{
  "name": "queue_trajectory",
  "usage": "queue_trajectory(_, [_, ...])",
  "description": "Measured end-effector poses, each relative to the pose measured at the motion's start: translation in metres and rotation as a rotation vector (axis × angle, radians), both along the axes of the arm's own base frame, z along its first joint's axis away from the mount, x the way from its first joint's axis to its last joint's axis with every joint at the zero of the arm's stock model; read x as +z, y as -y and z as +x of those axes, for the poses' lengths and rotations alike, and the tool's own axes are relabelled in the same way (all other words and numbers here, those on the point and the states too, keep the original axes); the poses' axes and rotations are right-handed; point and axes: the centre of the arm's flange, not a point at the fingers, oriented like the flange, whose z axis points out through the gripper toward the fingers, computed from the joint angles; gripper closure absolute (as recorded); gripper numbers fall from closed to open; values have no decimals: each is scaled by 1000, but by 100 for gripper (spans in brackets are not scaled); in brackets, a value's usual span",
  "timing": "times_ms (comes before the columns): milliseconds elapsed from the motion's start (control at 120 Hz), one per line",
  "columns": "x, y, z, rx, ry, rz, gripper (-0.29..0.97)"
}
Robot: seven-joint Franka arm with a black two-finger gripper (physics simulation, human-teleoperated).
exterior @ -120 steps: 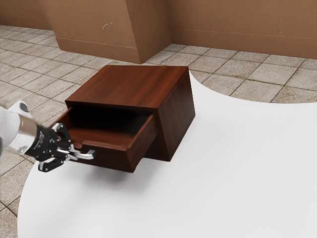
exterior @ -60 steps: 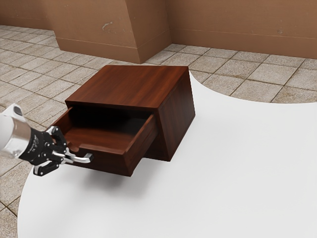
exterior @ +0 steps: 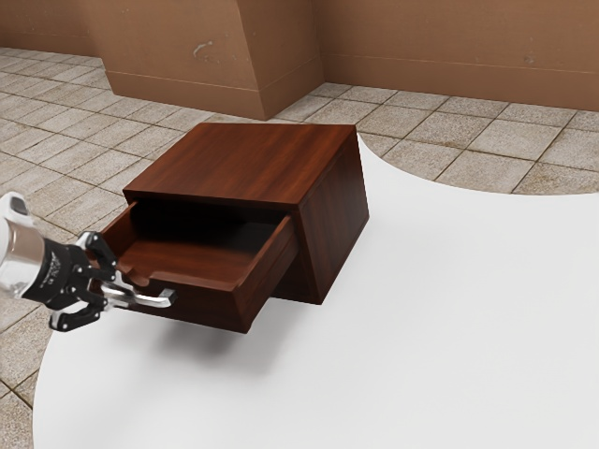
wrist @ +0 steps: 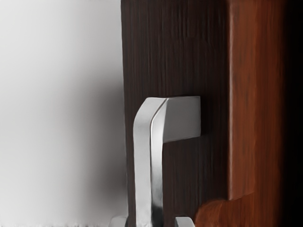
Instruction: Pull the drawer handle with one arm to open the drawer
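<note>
At the claw: claw is open around the metal handle, one finger on each side of the bar.
Drawer: drawer is standing well out of the cabinet, just ahead of the claw.
Step in hand: arm is backing away from the handle; probably best done by drawing straight back along the drawer's travel, holding the claw level and square to the bar so that nothing is slipping or twisting.
Surface: white table is lying under claw and cabinet, smooth and plain.
Room: tiled floor and brown wall are lying beyond the cabinet, well apart from the claw.
</note>
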Motion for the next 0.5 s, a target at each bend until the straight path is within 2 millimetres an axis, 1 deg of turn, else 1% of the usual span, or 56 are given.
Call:
queue_trajectory(100, [10, 4, -10, -4, 12, 9, 56])
queue_trajectory(142, [24, 3, -10, -3, 14, 16, 47])
queue_trajectory(167, [40, 2, -6, -4, 14, 24, 42])
queue_trajectory(208, [69, -1, 4, -3, 4, 35, 35])
queue_trajectory(233, [86, -3, 16, -5, -15, 42, 31])
queue_trajectory(283, [108, -6, 41, -8, -67, 48, 24])
queue_trajectory(300, [114, -8, 52, -9, -89, 49, 22])
queue_trajectory(358, [121, -12, 83, -11, -162, 48, 17])
queue_trajectory(392, [121, -14, 94, -12, -197, 45, 15])
queue_trajectory(433, [120, -15, 102, -13, -234, 39, 12])
queue_trajectory(500, [114, -17, 106, -13, -286, 27, 9])
